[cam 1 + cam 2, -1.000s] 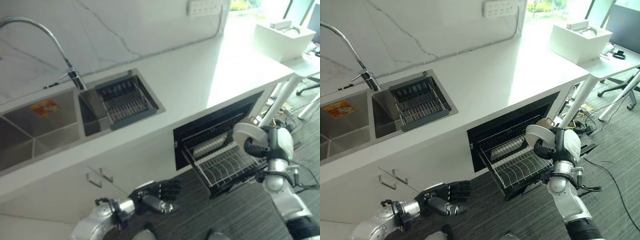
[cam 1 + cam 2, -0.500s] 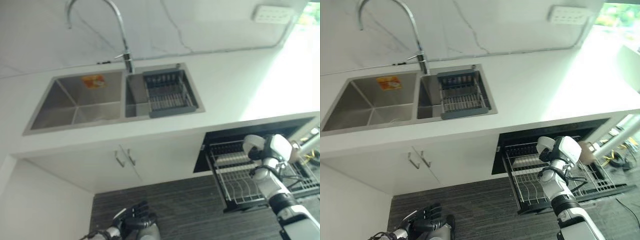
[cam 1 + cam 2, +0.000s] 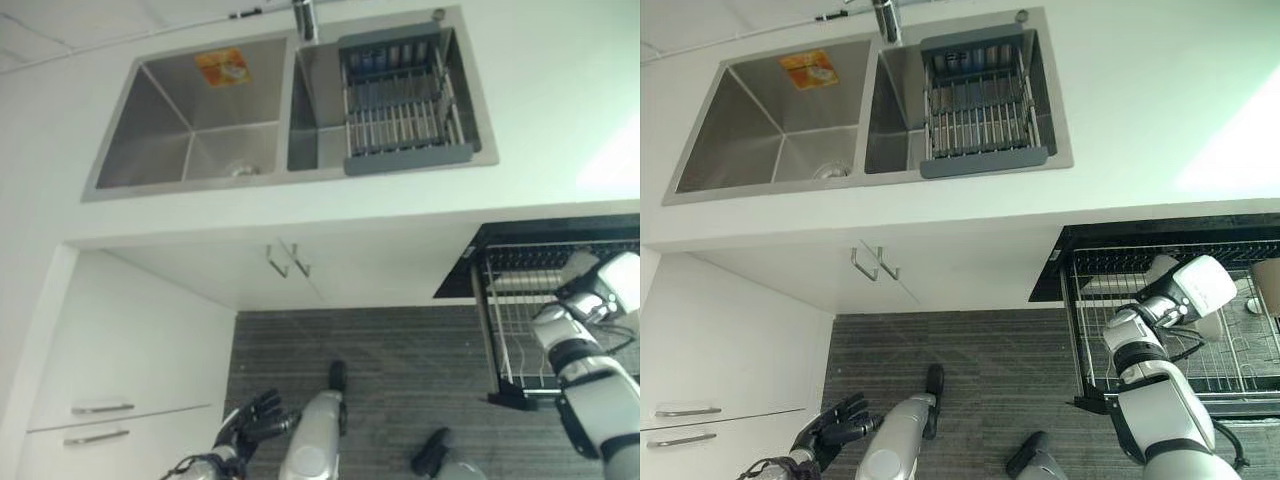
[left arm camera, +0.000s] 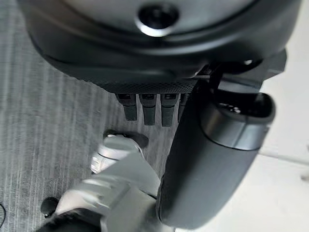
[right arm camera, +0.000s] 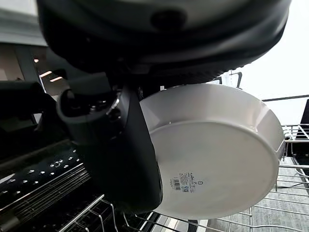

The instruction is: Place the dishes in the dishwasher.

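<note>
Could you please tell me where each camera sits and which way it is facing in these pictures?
Left and right eye views: from the head, looking down at the sink and the pulled-out dishwasher rack; both share the left hand.
Left wrist view: along the open left hand toward the floor.
Right wrist view: along the right hand pinching a white plate above the rack.

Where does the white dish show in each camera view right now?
Left eye view: white dish at the right edge, over the pulled-out dishwasher rack.
Right eye view: lower right, behind the right hand.
Right wrist view: centre, held above the rack wires.
Shared landmark: the rack.
</note>
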Robot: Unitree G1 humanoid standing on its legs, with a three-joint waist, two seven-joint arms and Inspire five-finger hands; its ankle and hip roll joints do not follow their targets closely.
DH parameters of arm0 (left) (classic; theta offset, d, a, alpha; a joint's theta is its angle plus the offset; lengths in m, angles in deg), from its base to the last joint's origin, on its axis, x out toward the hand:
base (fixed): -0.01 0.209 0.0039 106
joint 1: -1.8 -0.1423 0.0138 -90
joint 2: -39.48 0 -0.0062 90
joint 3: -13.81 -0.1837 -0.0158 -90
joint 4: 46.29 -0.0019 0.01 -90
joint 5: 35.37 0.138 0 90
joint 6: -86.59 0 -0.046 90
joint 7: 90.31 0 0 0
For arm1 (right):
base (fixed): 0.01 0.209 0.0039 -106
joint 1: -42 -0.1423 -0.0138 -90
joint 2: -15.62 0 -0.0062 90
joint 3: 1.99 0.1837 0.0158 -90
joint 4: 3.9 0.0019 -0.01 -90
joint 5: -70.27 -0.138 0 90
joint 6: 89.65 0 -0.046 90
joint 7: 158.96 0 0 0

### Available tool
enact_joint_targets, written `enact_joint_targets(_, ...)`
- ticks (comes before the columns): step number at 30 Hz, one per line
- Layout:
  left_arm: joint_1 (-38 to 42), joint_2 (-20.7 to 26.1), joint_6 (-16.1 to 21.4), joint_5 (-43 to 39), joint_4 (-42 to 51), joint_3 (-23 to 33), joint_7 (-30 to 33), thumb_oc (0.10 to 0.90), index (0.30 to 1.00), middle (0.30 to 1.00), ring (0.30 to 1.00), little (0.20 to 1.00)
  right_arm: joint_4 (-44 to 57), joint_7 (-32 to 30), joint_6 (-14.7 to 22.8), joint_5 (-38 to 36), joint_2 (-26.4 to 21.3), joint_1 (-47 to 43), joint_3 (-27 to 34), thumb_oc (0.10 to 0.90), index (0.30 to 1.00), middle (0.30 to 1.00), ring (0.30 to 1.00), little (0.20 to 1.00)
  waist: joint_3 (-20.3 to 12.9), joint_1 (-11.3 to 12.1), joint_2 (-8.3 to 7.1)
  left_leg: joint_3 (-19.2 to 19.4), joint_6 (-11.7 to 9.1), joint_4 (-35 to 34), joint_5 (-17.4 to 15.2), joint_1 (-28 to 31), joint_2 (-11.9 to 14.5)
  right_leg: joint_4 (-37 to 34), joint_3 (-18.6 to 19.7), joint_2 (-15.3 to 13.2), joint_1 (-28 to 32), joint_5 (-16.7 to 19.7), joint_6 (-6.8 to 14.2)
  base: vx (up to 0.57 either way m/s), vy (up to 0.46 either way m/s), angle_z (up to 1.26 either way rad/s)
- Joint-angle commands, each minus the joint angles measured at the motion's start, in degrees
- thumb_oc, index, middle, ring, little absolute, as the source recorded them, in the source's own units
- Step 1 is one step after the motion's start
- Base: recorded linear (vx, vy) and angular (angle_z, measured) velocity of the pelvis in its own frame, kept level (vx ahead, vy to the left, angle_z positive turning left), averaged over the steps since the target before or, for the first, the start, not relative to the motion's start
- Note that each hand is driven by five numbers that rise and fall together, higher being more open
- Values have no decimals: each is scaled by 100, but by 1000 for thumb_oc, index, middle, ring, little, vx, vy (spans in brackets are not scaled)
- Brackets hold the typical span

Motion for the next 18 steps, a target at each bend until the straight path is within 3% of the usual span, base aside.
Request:
enact_joint_targets(1, -90, 219, 161, -495, 271, 87, 38, 800, 900, 900, 900, 900, 140, -690, -105, 27, -776, -437, -168, 400, 300, 300, 300, 300, -116, 13, -139, 277, -105, 605, -1160, 179, -137, -469, 110, 271, 129, 160, 106, -66, -30, 4)
enact_joint_targets(3, -115, 222, 170, -598, 307, 92, 18, 800, 900, 900, 900, 900, 21, -671, -170, -69, -820, -400, -131, 400, 300, 300, 300, 300, -72, 2, -81, 280, -109, 605, -1143, 98, -148, -469, 116, 245, 51, 172, 114, -57, -10, 2)
enact_joint_targets(4, -121, 222, 166, -603, 310, 95, 18, 800, 900, 900, 900, 900, 10, -656, -165, -61, -827, -396, -129, 400, 300, 300, 300, 300, -97, -2, -98, 218, -162, 605, -1284, 155, -162, -469, 219, 264, 95, 47, 187, -94, -3, 0)
enact_joint_targets(5, -158, 239, 174, -651, 360, 95, 0, 800, 900, 900, 900, 900, -50, -493, -161, -109, -841, -357, -90, 400, 300, 300, 300, 300, -55, -7, -58, 291, -109, 605, -1139, 70, -156, -469, 132, 237, 13, 182, 124, -72, -5, 8)
enact_joint_targets(7, -136, 266, 129, -732, 466, 92, 12, 800, 900, 900, 900, 900, -105, -154, -4, -140, -827, -356, -142, 400, 300, 300, 300, 300, -33, -16, -46, 239, -169, 605, -1268, 81, -174, -469, 239, 236, 3, 71, 204, -106, 2, 7)
enact_joint_targets(8, -142, 274, 154, -758, 511, 68, 7, 800, 900, 900, 900, 900, -119, 255, -90, -147, -811, -382, -157, 400, 300, 300, 300, 300, 21, -23, -11, 317, -120, 605, -1130, 14, -158, -469, 145, 207, -61, 198, 135, 0, 0, 0)
enact_joint_targets(9, -151, 276, 158, -761, 526, 65, 6, 800, 900, 900, 900, 900, -154, 421, -74, -154, -803, -372, -173, 400, 300, 300, 300, 300, 4, -25, -24, 257, -178, 605, -1282, 81, -169, -469, 257, 227, -13, 64, 209, -61, 10, 6)
enact_joint_targets(10, -148, 289, 131, -749, 589, 69, 14, 800, 900, 900, 900, 900, -189, 572, 55, -215, -791, -355, -219, 511, 467, 467, 467, 467, 9, -29, -13, 251, -177, 605, -1261, 58, -169, -469, 263, 224, -38, 84, 206, 38, -16, 10)
enact_joint_targets(11, -135, 307, 113, -741, 648, 74, 20, 800, 900, 900, 900, 900, -178, 764, 101, -358, -759, -332, -255, 800, 900, 900, 900, 900, 30, -41, -10, 261, -177, 605, -1260, 54, -166, -469, 261, 220, -50, 95, 210, -156, 24, 5)
enact_joint_targets(12, -138, 323, 109, -761, 689, 62, 37, 800, 900, 900, 900, 900, -175, 888, 134, -403, -747, -326, -244, 800, 900, 900, 900, 900, 69, -50, 7, 331, -123, 605, -1121, 0, -149, -469, 168, 200, -99, 223, 138, -147, 20, -2)
enact_joint_targets(18, -36, 372, -66, -774, 873, 134, 128, 800, 900, 900, 900, 900, -183, 2238, 710, -748, -597, -286, -288, 800, 900, 900, 900, 900, 101, -124, -68, 344, -204, 605, -1260, 84, -99, -469, 299, 217, -94, 132, 221, -46, 4, -7)
